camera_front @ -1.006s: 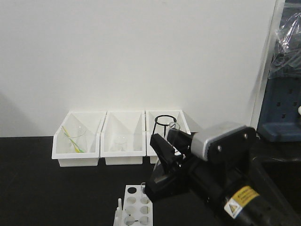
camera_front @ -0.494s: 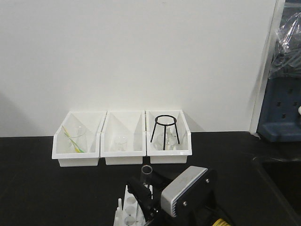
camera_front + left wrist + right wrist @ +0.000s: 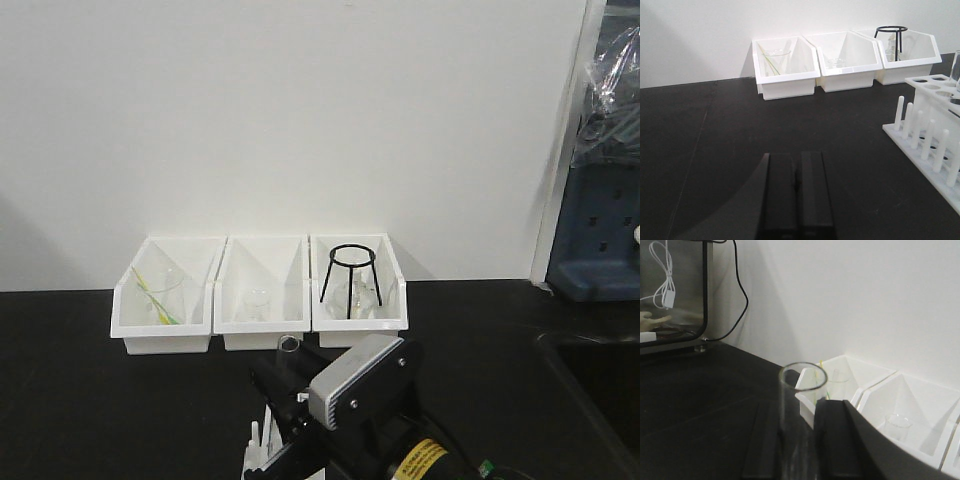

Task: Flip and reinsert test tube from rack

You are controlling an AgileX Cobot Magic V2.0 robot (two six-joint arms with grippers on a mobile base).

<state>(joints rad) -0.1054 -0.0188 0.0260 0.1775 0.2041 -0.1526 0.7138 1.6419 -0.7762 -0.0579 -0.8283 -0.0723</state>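
Note:
In the front view my right gripper (image 3: 284, 386) hangs low at the bottom centre, shut on the test tube (image 3: 287, 348). The tube stands upright with its open rim on top. Just below and left of it, a corner of the white rack (image 3: 257, 448) with its pegs shows; the arm hides the rest. The right wrist view has the test tube (image 3: 801, 410) clamped between the dark fingers (image 3: 837, 440). My left gripper (image 3: 795, 192) is shut and empty over the black tabletop, left of the rack (image 3: 932, 127). A clear tube (image 3: 956, 70) rises over the rack at the frame's right edge.
Three white bins stand in a row against the wall: the left bin (image 3: 128, 312) holds a beaker with yellow-green sticks, the middle bin (image 3: 228, 310) a small beaker, the right bin (image 3: 396, 305) a black wire tripod (image 3: 351, 281). A blue unit (image 3: 600, 230) stands at the far right.
My right arm has swung down and to the left, carrying the test tube from in front of the right bin to low over the rack. The tube now stands upright, rim up.

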